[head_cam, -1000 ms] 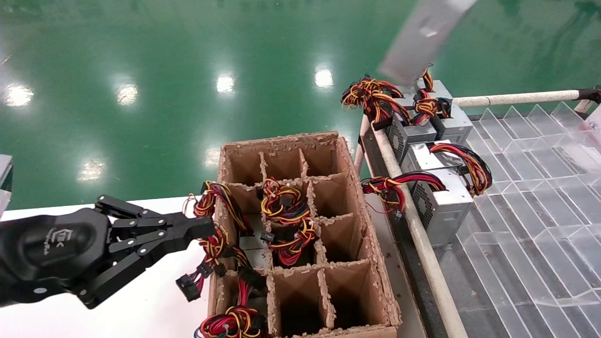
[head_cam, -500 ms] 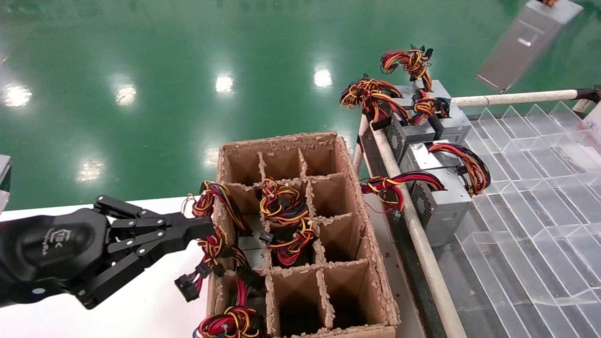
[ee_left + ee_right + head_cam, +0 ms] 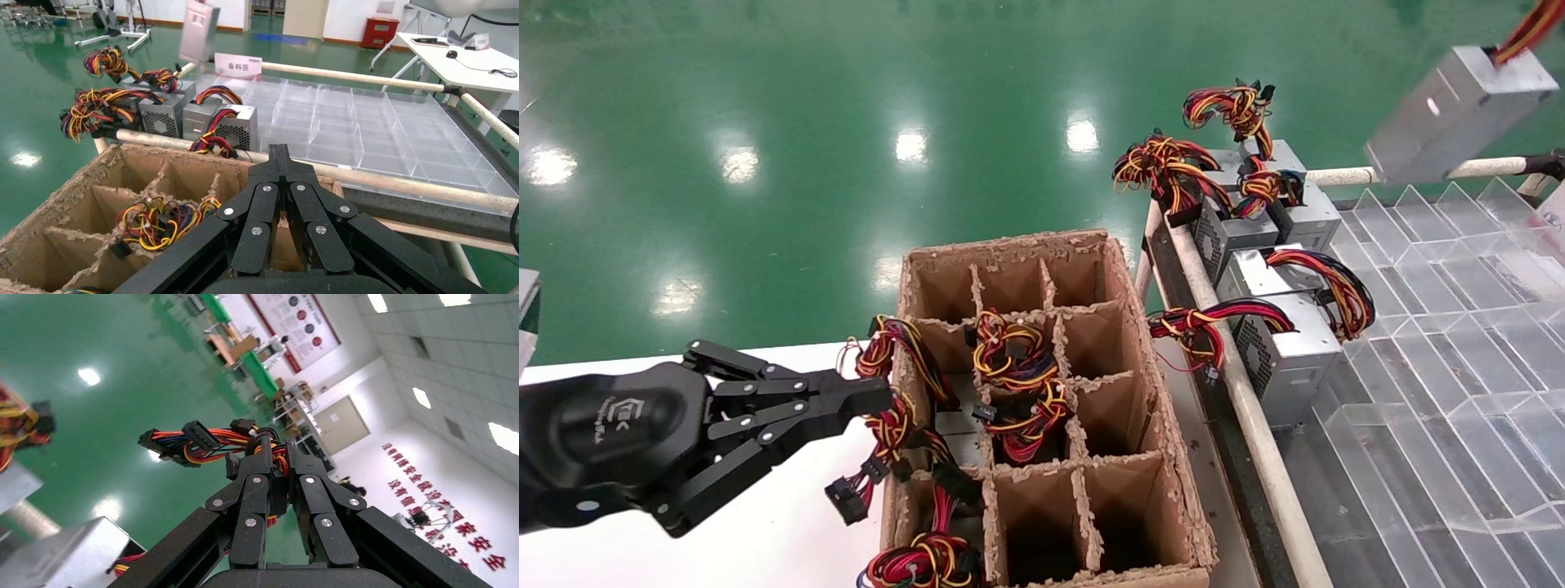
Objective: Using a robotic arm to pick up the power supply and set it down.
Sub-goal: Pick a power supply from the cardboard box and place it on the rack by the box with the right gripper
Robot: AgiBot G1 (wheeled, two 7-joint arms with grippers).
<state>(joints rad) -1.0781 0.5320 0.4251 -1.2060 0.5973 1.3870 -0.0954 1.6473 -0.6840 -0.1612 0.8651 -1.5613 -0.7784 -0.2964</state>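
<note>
The power supply (image 3: 1457, 114), a silver-grey metal box, hangs tilted in the air at the far right of the head view, above the white rail. Its red, yellow and orange wires (image 3: 1529, 31) run up out of the picture. In the right wrist view my right gripper (image 3: 275, 448), the working robotic arm's claw, is shut on that wire bundle (image 3: 202, 440), with the box (image 3: 58, 558) dangling below. The left wrist view shows the same box (image 3: 199, 29) in the air far off. My left gripper (image 3: 878, 397) is parked shut and empty beside the cardboard box.
A divided cardboard box (image 3: 1042, 242) holds wire bundles (image 3: 1013, 359) in some cells. Several other supplies (image 3: 1283, 359) stand by the white rail (image 3: 1242, 400) on a clear partitioned tray (image 3: 1459, 327). A white table (image 3: 764, 539) lies under the left gripper.
The hanging power supply has swung from top centre to the far right and dropped a little. The left gripper has not moved.
</note>
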